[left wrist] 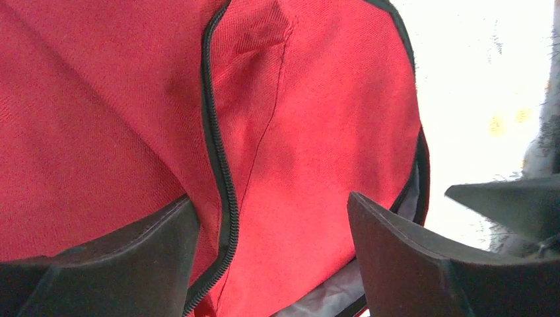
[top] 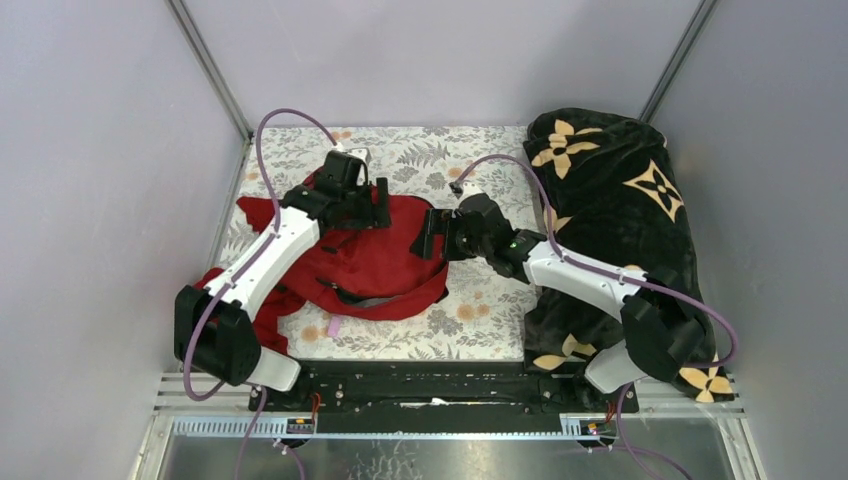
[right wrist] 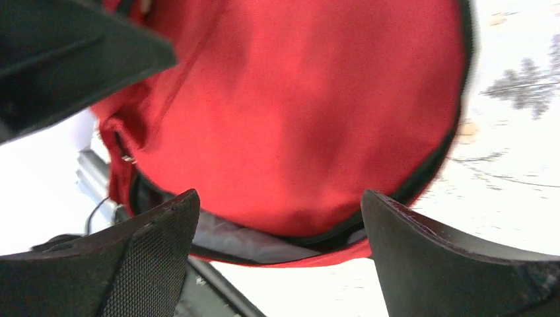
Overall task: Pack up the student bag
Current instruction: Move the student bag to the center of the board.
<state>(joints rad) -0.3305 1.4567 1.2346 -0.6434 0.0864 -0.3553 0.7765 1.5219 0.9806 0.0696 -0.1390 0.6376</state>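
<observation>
The student bag (top: pixel 375 255) lies on the left half of the floral-covered table (top: pixel 480 310). The left gripper (top: pixel 381 205) is positioned over the bag's far side. The right gripper (top: pixel 430 235) is at the bag's right side. 1 black blanket (top: pixel 610 190) with tan flower motifs covers the table's right edge, from far corner to near corner.

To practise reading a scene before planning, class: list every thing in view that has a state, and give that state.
student bag, lying down, main opening agape, grey lining showing
left gripper, open, over the bag
right gripper, open, at the bag's opening
black blanket, bunched up, right of the bag
</observation>
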